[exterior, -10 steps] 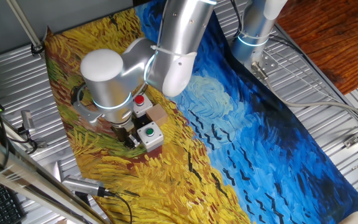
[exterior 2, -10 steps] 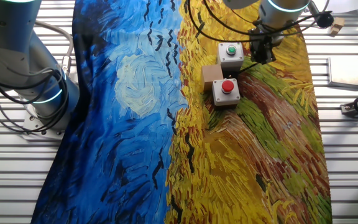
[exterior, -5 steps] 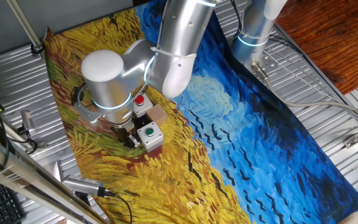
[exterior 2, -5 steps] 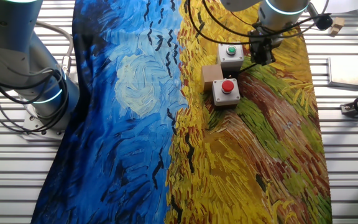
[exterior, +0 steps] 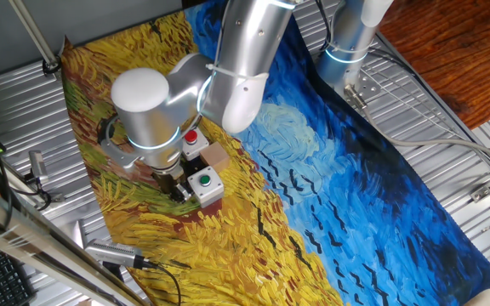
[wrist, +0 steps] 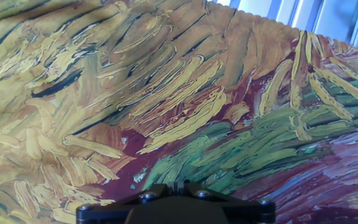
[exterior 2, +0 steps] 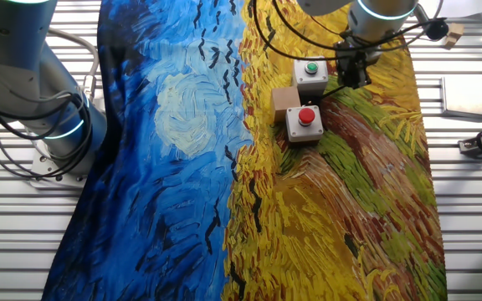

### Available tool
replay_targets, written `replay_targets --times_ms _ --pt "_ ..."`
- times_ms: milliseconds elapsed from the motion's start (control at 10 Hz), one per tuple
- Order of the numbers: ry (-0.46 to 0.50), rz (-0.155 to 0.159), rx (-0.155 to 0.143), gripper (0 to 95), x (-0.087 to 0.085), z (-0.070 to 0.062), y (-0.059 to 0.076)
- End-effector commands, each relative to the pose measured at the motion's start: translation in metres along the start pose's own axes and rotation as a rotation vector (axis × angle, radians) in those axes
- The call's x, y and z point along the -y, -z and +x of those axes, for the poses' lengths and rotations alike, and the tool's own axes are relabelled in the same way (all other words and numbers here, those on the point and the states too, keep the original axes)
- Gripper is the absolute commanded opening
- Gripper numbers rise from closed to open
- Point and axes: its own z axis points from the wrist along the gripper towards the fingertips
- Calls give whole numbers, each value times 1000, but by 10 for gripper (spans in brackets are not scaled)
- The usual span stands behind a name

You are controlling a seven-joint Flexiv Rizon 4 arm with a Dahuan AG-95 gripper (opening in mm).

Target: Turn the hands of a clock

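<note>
Bit of an odd one: no clock can be made out in any of the three views, and no black C-clamp either, so where it sits relative to the hand just can't be told.

Going near to far in the other fixed view: a wide stretch of the painted cloth (exterior 2: 182, 167) is spread over the slatted worktop (exterior 2: 467, 209). Then the red button box (exterior 2: 304, 122) is reached, with a small brown block (exterior 2: 285, 100) touching its far-left corner. The green button box (exterior 2: 310, 71) is found behind that. The hand (exterior 2: 351, 73) is held low over the cloth just right of the green box, at the far end.

The fingers are together. In the hand view the black hand (wrist: 176, 208) is caught at the bottom edge, and nothing but yellow, green and maroon brushstrokes and a bit of the slatted worktop at the top right is seen beyond it.

To do this step well, the clock probably has to be located first. The hand should be lifted clear of the green box before anything is swept sideways, so neither button gets bumped.
</note>
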Motion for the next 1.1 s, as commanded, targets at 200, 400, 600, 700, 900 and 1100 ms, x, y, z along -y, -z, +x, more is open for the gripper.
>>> replay_targets --times_ms 200,400,600,700,900,1100 --pt "29 10 0 0 9 3 1" --pt "44 17 -3 0 17 6 5" --pt "55 21 -3 0 24 11 6" --pt "62 19 0 0 28 13 7" --pt "63 16 -2 0 30 11 9" --pt "57 14 0 0 27 6 10"
